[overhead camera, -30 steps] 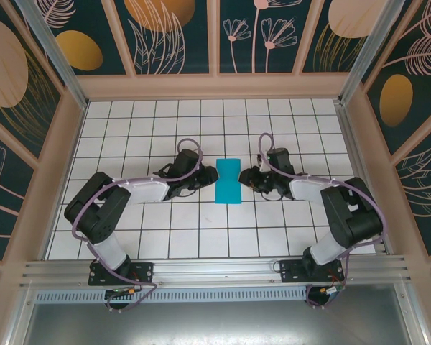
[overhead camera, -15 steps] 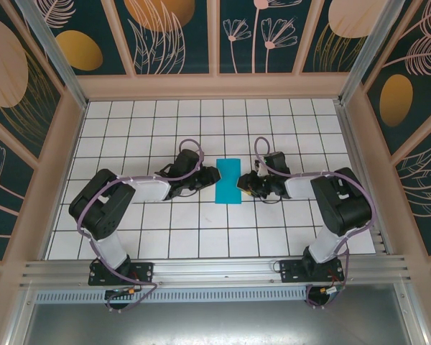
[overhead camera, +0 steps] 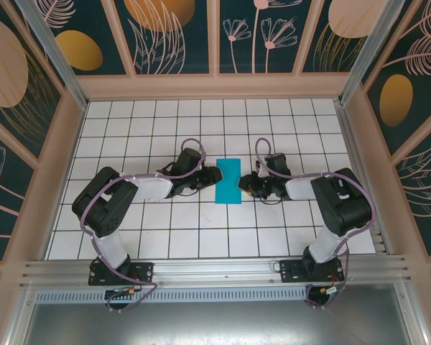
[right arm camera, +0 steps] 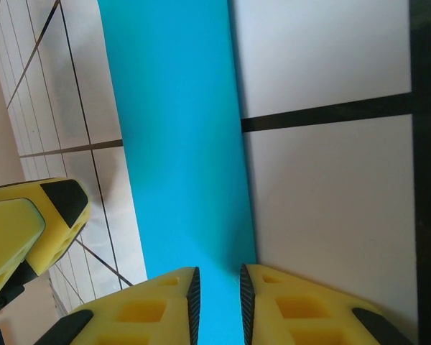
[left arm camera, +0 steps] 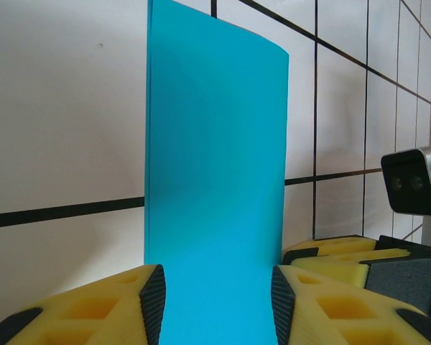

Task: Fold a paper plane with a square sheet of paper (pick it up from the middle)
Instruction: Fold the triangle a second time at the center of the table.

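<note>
The teal-blue sheet of paper point(overhead camera: 228, 181) lies flat on the tiled floor as a narrow folded rectangle, not in the form of a paper plane. My left gripper point(overhead camera: 207, 182) sits low at its left side. In the left wrist view the sheet point(left arm camera: 215, 158) runs away from the open gripper point(left arm camera: 217, 305), its width filling the gap between the pads. My right gripper point(overhead camera: 245, 185) is at the sheet's right edge. In the right wrist view its pads point(right arm camera: 219, 302) stand a narrow gap apart, with the paper's long edge point(right arm camera: 179, 144) in that gap.
White tiled floor point(overhead camera: 201, 230) with dark grid lines, walled by patterned panels point(overhead camera: 215, 36) on three sides. The two grippers face each other closely across the sheet; the right gripper's yellow fingers point(left arm camera: 345, 251) show in the left wrist view.
The right gripper has come down at the paper's right edge and its jaws have narrowed. The left gripper has crept closer to the sheet and opened wider. The paper has stayed put.
</note>
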